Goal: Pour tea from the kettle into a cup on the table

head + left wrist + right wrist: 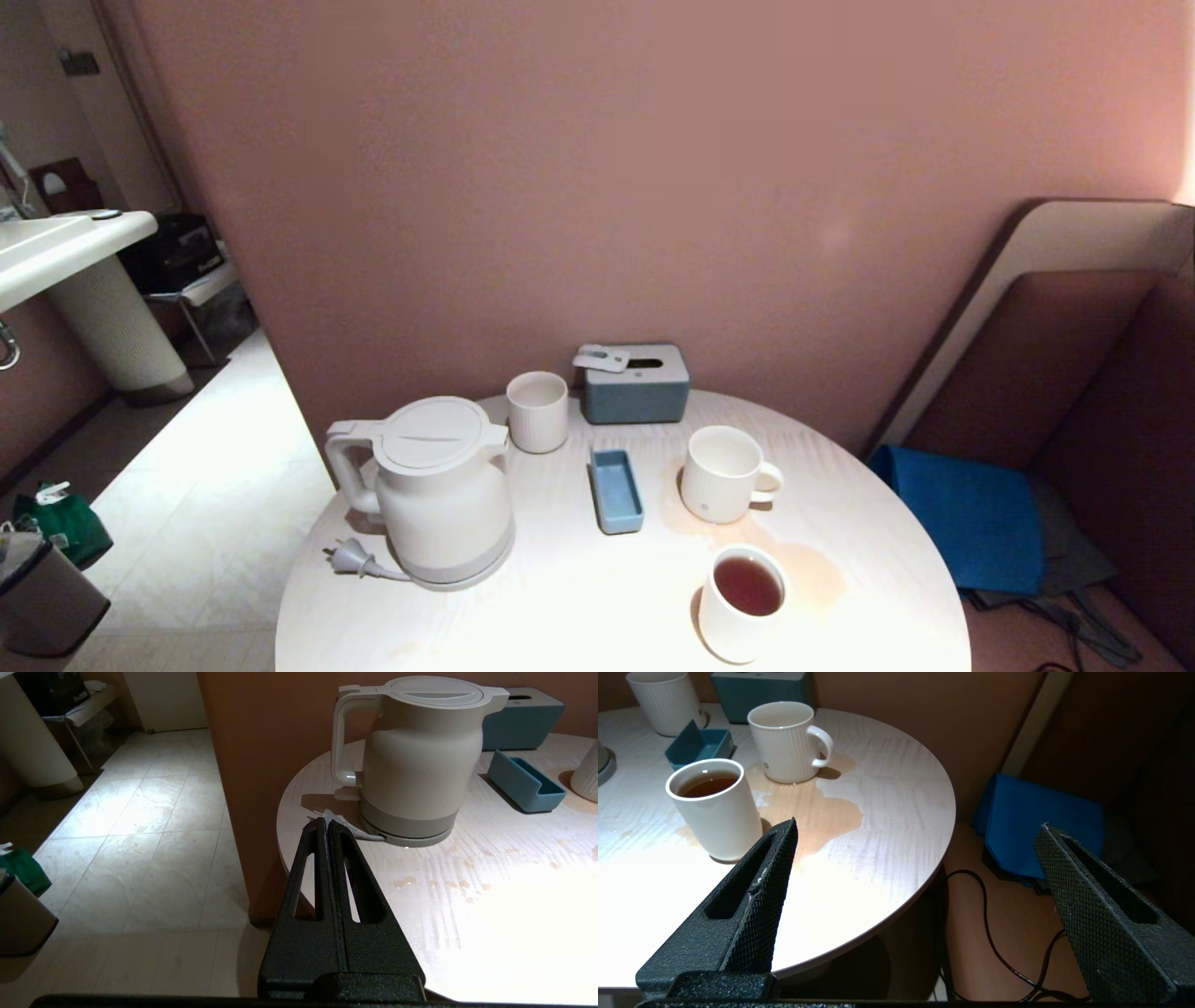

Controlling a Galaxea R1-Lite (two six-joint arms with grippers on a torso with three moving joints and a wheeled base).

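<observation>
Round table [579, 597], kettle [439, 495] upright, spout toward cups

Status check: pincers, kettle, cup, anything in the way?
Left pincer shut, right pincer open, both empty, short of table. Kettle upright, untouched. Ribbed cup looks empty. Tea puddle beside it.

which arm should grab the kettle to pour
Left, probably. The kettle stands on the table's left side, its handle facing the shut left pincer; the open right pincer faces the cups.

Table [579, 597] with kettle [439, 495], cup [724, 473]
</observation>
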